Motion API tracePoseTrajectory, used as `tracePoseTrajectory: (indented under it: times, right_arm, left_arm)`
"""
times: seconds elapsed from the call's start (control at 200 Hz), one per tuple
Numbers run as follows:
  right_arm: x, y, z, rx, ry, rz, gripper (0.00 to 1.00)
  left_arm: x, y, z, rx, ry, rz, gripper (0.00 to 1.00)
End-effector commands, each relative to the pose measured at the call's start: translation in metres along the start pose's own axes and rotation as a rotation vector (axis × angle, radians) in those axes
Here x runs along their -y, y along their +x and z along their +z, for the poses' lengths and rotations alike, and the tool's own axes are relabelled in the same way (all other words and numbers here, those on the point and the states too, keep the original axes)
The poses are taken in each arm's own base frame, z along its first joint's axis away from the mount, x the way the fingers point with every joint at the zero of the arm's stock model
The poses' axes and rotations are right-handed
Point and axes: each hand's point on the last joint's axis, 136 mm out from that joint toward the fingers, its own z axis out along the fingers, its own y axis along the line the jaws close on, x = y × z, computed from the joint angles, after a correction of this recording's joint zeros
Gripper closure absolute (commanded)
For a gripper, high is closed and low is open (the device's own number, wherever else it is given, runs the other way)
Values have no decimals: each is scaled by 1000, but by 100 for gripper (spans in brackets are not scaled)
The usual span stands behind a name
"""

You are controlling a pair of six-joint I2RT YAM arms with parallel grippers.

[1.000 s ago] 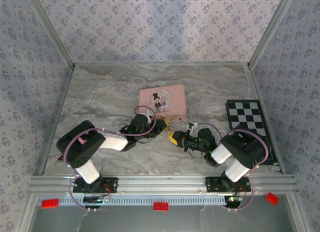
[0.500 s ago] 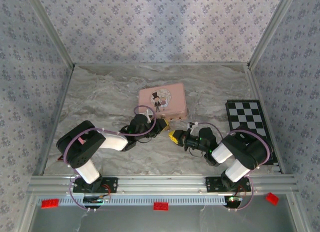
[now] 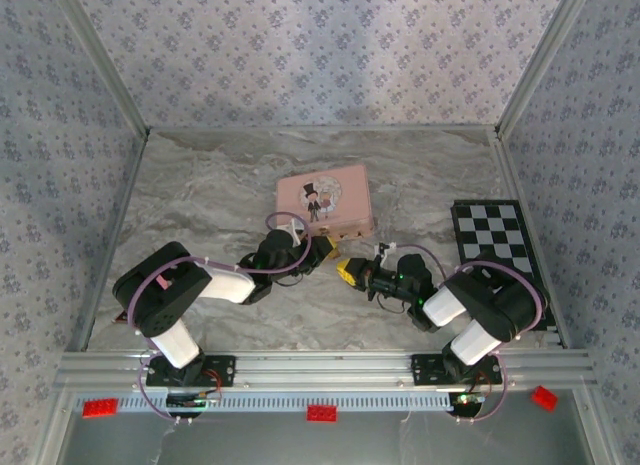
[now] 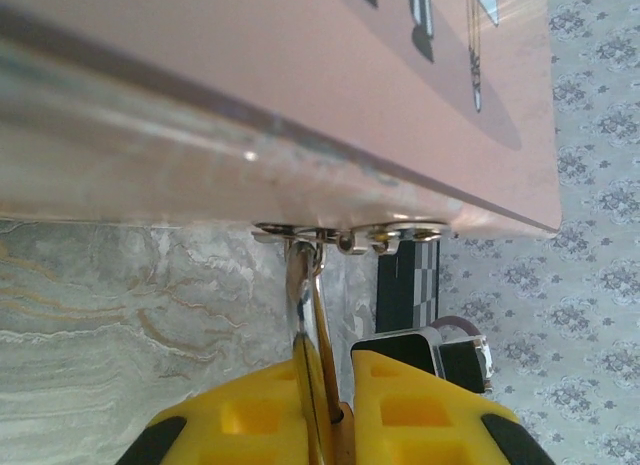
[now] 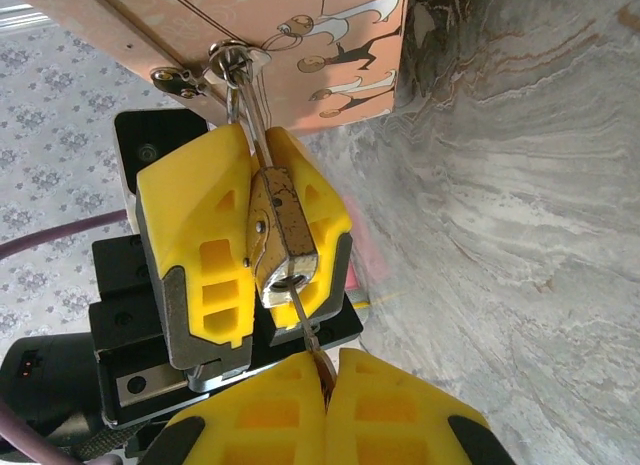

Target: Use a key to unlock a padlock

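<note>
The small brass padlock [image 5: 283, 235] hangs by its thin silver shackle [image 4: 305, 285] from the hasp [image 5: 232, 57] on the front of the pink tin [image 3: 325, 203]. My left gripper [image 4: 333, 367] is shut on the padlock body, its yellow fingers [image 5: 195, 210] on either side of it. The thin grey key [image 5: 305, 320] has its tip in the keyhole on the padlock's underside. My right gripper [image 5: 325, 373] is shut on the key's head, just below the padlock. From above, both grippers [image 3: 335, 257] meet at the tin's front edge, and the padlock and key are hidden between them.
A black-and-white checkered board [image 3: 500, 240] lies at the right on the marble tabletop [image 3: 200, 205]. Patterned walls close off the sides and back. Red bricks [image 3: 322, 413] sit on the rail beyond the near edge.
My right gripper has edged slightly up and left toward the tin's front with the key. The tin has shifted a touch left. The left arm has stayed in place.
</note>
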Motion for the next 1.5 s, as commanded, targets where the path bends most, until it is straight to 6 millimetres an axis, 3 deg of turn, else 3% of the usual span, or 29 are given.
tracePoseTrajectory:
  times: [0.0,0.23,0.52,1.139,1.494]
  right_arm:
    - [-34,-21,1,101,-108,-30,100]
    - [-46,-18,7,100,-136,-45,100]
    - [-42,-13,15,89,-122,-49,100]
    - [-24,-23,4,156,-82,-35,100]
    - [-22,-18,8,135,-74,-34,100]
  left_arm:
    - [24,12,-3,-44,105,18,100]
    - [27,10,-4,-28,132,0,100]
    - [32,9,-3,-19,133,5,100]
    - [30,10,-5,-11,121,7,100]
    - [29,10,-5,-7,113,10,100]
